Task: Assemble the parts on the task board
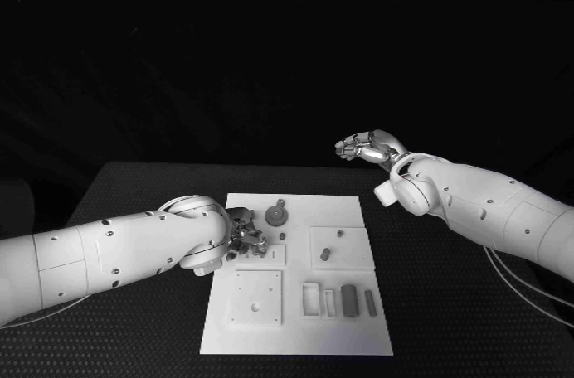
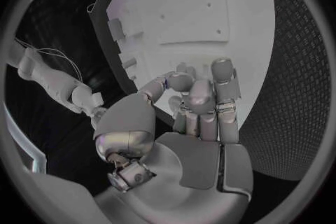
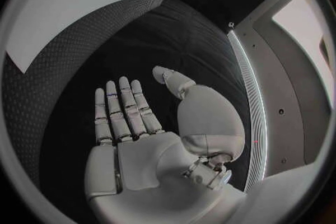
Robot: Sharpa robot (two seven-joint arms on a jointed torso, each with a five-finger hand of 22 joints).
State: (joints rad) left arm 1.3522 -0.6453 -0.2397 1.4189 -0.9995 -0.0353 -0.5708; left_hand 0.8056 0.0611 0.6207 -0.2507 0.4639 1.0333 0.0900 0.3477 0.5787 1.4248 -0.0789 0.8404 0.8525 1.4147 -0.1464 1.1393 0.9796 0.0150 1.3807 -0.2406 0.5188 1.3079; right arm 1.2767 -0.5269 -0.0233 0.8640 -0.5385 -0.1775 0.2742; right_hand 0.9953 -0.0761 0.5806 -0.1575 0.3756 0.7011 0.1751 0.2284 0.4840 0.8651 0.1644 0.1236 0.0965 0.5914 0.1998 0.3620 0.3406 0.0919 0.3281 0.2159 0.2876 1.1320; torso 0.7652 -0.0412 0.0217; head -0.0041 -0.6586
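Black textured table carries the white task board.

No text, labels or numbers can be read on anything here

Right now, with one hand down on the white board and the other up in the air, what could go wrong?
The left hand works with its fingers bunched over the task board, near the gear-like part. Whether they hold anything is unclear, so a small piece might slip unseen. The left arm could also nudge the board, which seems to lie loose on the table. The right hand, raised beyond the board, looks harmless.
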